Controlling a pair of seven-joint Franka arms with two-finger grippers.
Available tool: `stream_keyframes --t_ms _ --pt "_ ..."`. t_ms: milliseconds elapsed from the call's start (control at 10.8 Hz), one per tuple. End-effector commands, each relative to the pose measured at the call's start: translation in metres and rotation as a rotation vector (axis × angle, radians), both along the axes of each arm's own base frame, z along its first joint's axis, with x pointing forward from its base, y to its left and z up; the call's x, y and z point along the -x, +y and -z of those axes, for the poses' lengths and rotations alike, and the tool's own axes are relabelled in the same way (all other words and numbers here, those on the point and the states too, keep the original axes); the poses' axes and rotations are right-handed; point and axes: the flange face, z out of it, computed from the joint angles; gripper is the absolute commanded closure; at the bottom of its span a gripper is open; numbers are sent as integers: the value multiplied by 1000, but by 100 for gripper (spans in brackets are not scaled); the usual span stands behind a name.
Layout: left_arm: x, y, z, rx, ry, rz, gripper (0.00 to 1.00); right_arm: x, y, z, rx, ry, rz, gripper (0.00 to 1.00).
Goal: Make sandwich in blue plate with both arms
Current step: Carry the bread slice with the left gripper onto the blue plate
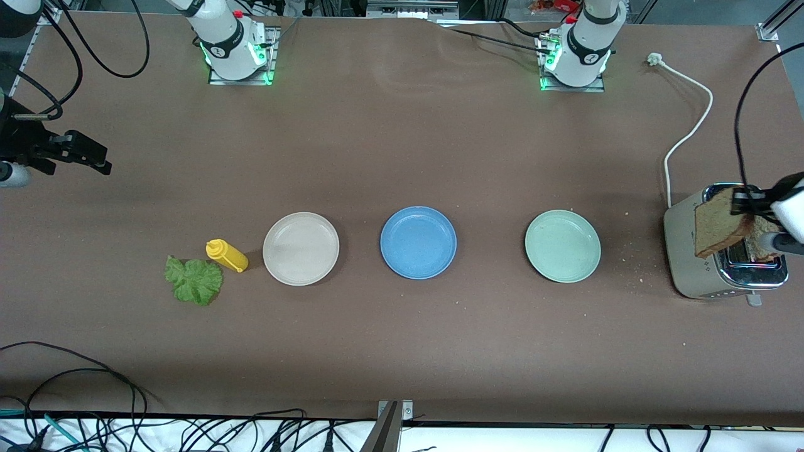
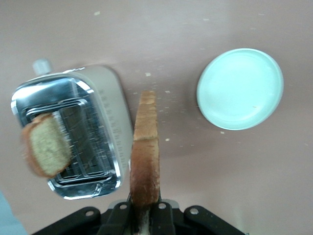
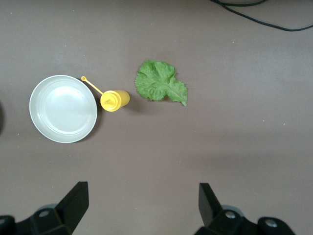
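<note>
Brown toast slice [image 1: 716,223] above toaster; blue plate [image 1: 418,242] bare.

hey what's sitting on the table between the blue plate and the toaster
One thing: the pale mint-green plate, empty, between the blue plate and the toaster. The front view shows it; otherwise only crumbs on bare table.

You have open table between the beige plate [image 1: 301,248], blue plate [image 1: 418,242] and green plate [image 1: 563,245]. Near the right arm's end, a yellow bottle [image 1: 227,255] crowds the lettuce [image 1: 194,280]. The toaster [image 1: 722,260] sits below the left arm's end.
</note>
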Motion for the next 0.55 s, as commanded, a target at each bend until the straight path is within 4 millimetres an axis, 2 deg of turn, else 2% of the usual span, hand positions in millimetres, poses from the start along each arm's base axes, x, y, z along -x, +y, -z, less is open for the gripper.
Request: stream_keyframes --t_ms 0,369,462 --pt "1 -79 -5 134 16 114 100 -2 -2 -4 8 -2 3 0" --pt "1 -217 67 385 175 206 100 -3 -4 -1 12 4 6 0" --pt "2 -249 94 484 235 210 100 -4 -5 0 14 6 7 0"
